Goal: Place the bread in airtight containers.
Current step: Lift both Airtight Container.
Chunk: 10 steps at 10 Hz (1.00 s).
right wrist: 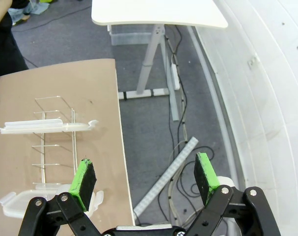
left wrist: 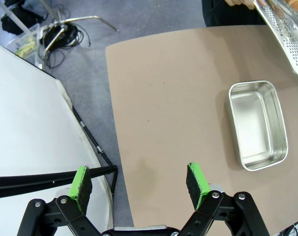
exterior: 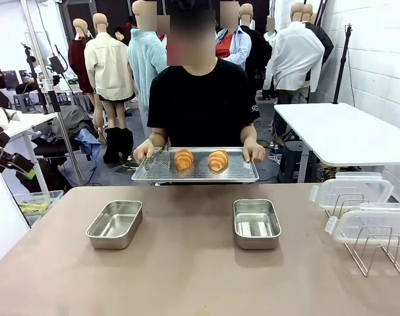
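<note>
Two golden croissant-shaped pieces of bread lie on a perforated metal tray that a person holds in both hands at the far edge of the table. Two open stainless-steel airtight containers stand on the brown table, one left and one right. The left container also shows in the left wrist view, ahead and to the right of my left gripper, which is open and holds nothing over the table's edge. My right gripper is open over the floor beside the table.
Two clear plastic lids rest on a wire rack at the table's right; the rack shows in the right wrist view. A white table stands at the back right. Cables lie on the floor.
</note>
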Motion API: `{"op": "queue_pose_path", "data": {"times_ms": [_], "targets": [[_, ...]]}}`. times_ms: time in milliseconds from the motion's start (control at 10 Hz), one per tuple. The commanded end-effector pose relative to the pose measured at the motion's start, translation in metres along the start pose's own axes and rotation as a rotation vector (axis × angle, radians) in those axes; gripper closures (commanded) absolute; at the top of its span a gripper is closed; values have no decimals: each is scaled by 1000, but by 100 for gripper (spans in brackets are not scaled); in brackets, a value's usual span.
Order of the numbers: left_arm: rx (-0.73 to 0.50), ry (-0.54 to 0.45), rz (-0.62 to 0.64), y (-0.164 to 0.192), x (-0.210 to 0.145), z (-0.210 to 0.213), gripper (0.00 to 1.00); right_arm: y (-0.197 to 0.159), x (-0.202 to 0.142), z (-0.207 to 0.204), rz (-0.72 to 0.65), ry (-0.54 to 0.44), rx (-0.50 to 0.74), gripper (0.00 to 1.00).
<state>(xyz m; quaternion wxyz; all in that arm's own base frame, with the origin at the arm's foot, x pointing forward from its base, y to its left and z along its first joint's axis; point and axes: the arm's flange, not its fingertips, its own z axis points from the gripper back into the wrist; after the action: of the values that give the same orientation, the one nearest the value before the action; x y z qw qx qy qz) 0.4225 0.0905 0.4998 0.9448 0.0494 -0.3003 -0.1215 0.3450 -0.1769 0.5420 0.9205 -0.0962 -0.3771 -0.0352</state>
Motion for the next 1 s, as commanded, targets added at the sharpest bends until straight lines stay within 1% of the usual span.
{"op": "queue_pose_path", "data": {"times_ms": [0,900], "targets": [[7,-7,-4,3,-1,1,0,0,0,-1,-2,3,3,0],[7,-7,-4,3,-1,1,0,0,0,-1,-2,3,3,0]]}}
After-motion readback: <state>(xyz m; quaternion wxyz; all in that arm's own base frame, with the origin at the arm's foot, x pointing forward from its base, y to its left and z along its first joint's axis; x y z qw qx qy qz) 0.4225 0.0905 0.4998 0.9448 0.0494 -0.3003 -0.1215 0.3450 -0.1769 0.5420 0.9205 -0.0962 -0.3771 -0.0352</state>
